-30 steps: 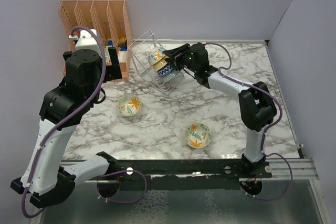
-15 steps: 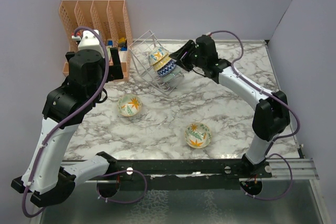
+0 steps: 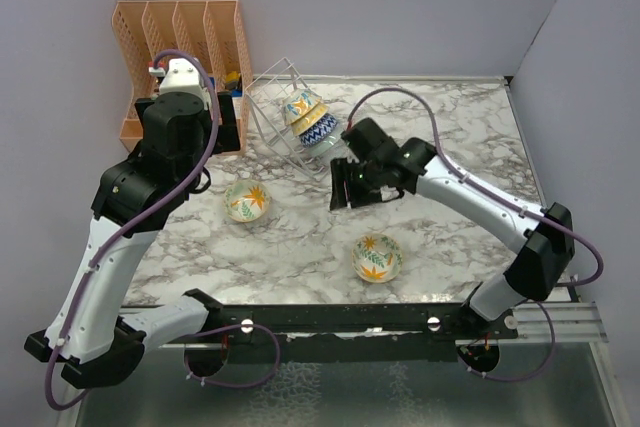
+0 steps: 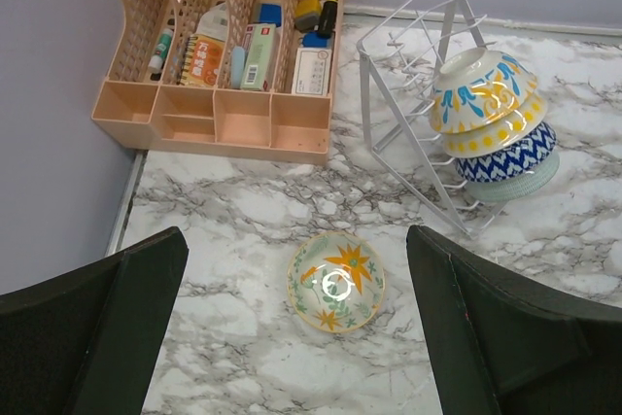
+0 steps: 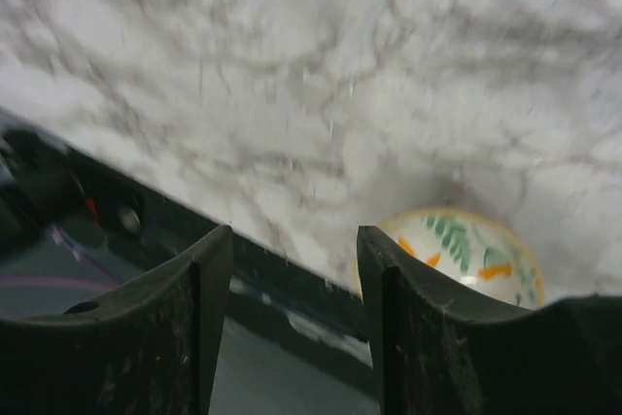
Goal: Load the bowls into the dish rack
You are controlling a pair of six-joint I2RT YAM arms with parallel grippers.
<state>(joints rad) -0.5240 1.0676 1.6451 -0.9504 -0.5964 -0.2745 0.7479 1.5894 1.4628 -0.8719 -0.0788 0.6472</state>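
The white wire dish rack [image 3: 285, 97] stands tilted at the back and holds several stacked bowls [image 3: 310, 119]. In the left wrist view the dish rack [image 4: 408, 94] holds a yellow-blue bowl [image 4: 481, 89], a yellow one, a blue zigzag one [image 4: 510, 157] and a teal one. A cream flower bowl [image 3: 246, 200] [image 4: 336, 281] lies on the marble, below my open, empty left gripper [image 3: 228, 119] [image 4: 301, 337]. A second cream leaf bowl [image 3: 377, 257] [image 5: 466, 255] lies near the front. My right gripper [image 3: 342, 190] [image 5: 296, 318] is open and empty, above the table's middle.
An orange slotted organizer [image 3: 180, 47] [image 4: 224, 46] with small items stands at the back left, close to the rack. The black front rail [image 5: 292, 289] shows blurred in the right wrist view. Walls close the left, back and right sides.
My right gripper has drawn back from the rack's bowls toward the table's middle, empty. The blue zigzag bowl stays in the rack. The left arm has shifted slightly right.
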